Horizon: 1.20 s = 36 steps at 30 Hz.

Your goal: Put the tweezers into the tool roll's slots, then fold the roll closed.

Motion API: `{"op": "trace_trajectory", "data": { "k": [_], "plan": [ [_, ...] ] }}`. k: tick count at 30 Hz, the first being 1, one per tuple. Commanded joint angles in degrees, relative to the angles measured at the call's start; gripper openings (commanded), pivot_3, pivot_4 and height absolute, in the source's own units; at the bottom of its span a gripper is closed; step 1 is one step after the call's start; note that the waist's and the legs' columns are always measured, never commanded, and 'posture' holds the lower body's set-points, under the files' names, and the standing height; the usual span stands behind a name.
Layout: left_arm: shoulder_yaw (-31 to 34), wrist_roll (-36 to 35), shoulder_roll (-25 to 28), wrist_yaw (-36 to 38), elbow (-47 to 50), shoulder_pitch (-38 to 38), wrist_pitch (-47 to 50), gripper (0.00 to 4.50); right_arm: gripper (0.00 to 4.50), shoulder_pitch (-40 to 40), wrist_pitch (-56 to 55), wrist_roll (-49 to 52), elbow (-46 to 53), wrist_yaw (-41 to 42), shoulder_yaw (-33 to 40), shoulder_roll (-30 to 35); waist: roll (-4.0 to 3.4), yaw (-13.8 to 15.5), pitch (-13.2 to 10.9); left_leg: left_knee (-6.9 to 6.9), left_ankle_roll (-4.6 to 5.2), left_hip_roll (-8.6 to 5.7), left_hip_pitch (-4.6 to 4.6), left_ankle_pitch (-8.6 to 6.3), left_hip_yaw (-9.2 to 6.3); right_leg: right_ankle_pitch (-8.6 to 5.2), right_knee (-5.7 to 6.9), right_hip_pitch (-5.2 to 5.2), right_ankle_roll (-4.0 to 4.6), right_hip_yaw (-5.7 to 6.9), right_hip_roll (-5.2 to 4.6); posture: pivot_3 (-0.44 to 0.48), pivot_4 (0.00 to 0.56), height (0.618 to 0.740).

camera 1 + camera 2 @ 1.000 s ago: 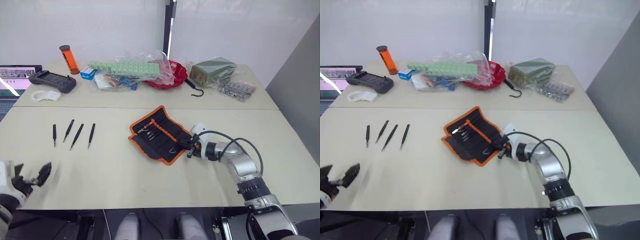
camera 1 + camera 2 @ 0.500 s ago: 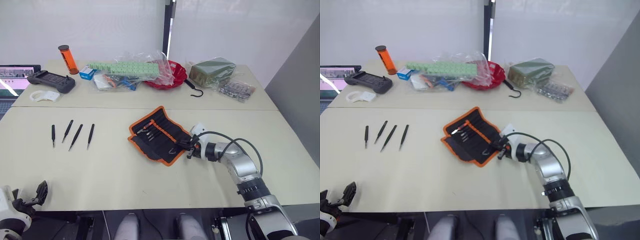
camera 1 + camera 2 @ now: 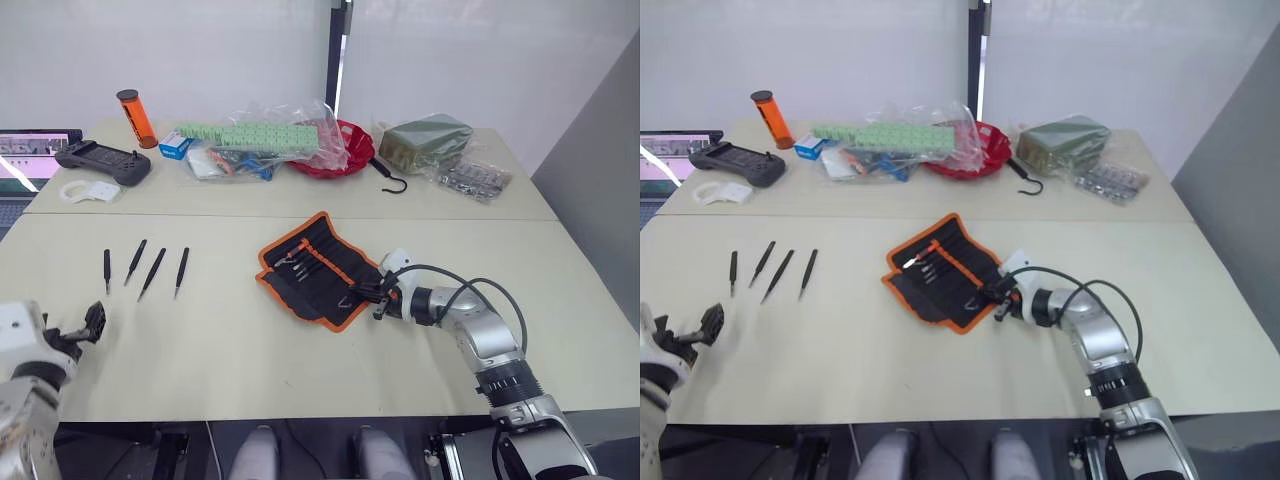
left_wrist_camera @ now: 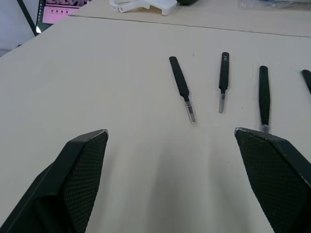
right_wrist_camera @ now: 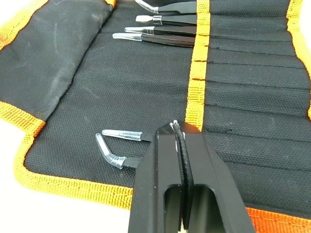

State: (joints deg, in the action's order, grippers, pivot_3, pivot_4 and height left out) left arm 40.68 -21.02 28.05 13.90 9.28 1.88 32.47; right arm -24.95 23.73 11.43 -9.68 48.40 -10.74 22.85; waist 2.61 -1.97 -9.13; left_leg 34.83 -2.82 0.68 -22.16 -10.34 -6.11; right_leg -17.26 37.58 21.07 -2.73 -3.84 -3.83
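Observation:
The tool roll (image 3: 318, 268) lies unrolled mid-table, black with orange trim. Four tweezers (image 5: 165, 31) sit in its slots (image 5: 243, 73), and two more with clear tip caps (image 5: 114, 155) lie at the near end, their bodies hidden behind my fingers. My right gripper (image 3: 378, 297) rests shut over the roll's near right edge, fingertips (image 5: 167, 133) pressed together. Several loose black tweezers (image 3: 153, 273) lie in a row on the left of the table. My left gripper (image 3: 92, 325) is open just in front of them, fingers (image 4: 87, 160) spread wide, with the tweezers (image 4: 182, 90) ahead.
Along the far side stand an orange cylinder (image 3: 135, 118), a black controller (image 3: 105, 163), a laptop (image 3: 30, 160), plastic bags with green boxes (image 3: 255, 140), the red bowl (image 3: 345, 150), a black hook (image 3: 392, 180) and a green package (image 3: 425, 140).
My left gripper moved slightly toward the loose tweezers. The right gripper has stayed at the roll.

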Motion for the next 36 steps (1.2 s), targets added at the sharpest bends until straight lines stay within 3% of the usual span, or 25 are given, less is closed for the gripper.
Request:
{"op": "trace_trajectory", "data": {
  "k": [1,6,19,31,32,36],
  "plan": [
    [-1.82,1.12,2.78,-1.77,-4.66,-5.04,0.6,4.18,0.0,2.21,3.23,-1.51,-0.99,-0.57,-1.73,0.37,0.01,-0.09,0.01,0.0,0.0,0.01,0.0,0.0,0.0,0.0,0.0,0.0,0.0,0.0,0.01,0.0,0.15,0.74],
    [-5.48,2.18,4.31,-1.43,-10.48,-9.3,0.51,2.66,0.0,2.94,4.14,-1.41,0.76,-0.98,-1.97,0.62,0.0,-0.43,0.01,-0.07,-0.09,0.03,-0.07,-0.06,0.02,0.01,0.0,0.11,0.01,-0.02,0.0,0.0,0.15,0.74],
    [-8.96,4.21,3.65,-6.85,-16.5,-15.84,0.75,2.66,0.0,3.26,4.88,-1.88,2.64,-1.35,-2.2,1.46,0.0,-0.13,0.01,-0.1,-0.1,0.11,-0.1,-0.08,-0.01,0.02,0.02,0.15,0.03,-0.01,0.09,0.0,0.15,0.74],
    [-11.48,4.43,3.77,-6.28,-20.19,-17.19,2.1,2.66,0.0,2.94,4.99,-2.51,2.6,-1.34,-3.0,2.2,-0.05,0.17,0.01,-0.09,-0.1,0.1,-0.07,-0.07,-0.01,0.02,0.03,0.14,0.03,-0.01,0.09,0.0,0.15,0.74],
    [-11.55,4.48,3.78,-6.28,-20.58,-17.44,2.04,2.17,0.0,2.95,4.99,-2.49,2.6,-1.37,-3.04,2.19,-0.05,0.21,0.01,-0.09,-0.1,0.1,-0.07,-0.07,-0.01,0.02,0.03,0.13,0.03,-0.01,0.09,0.0,0.15,0.74],
    [-11.62,4.44,3.67,-6.21,-22.15,-18.55,1.82,1.0,0.0,2.98,5.05,-2.65,2.75,-1.31,-3.03,2.07,-0.08,0.29,0.02,-0.08,-0.1,0.1,-0.05,-0.07,-0.01,0.02,0.04,0.12,0.02,0.0,0.09,0.0,0.15,0.74]
  ]
}}
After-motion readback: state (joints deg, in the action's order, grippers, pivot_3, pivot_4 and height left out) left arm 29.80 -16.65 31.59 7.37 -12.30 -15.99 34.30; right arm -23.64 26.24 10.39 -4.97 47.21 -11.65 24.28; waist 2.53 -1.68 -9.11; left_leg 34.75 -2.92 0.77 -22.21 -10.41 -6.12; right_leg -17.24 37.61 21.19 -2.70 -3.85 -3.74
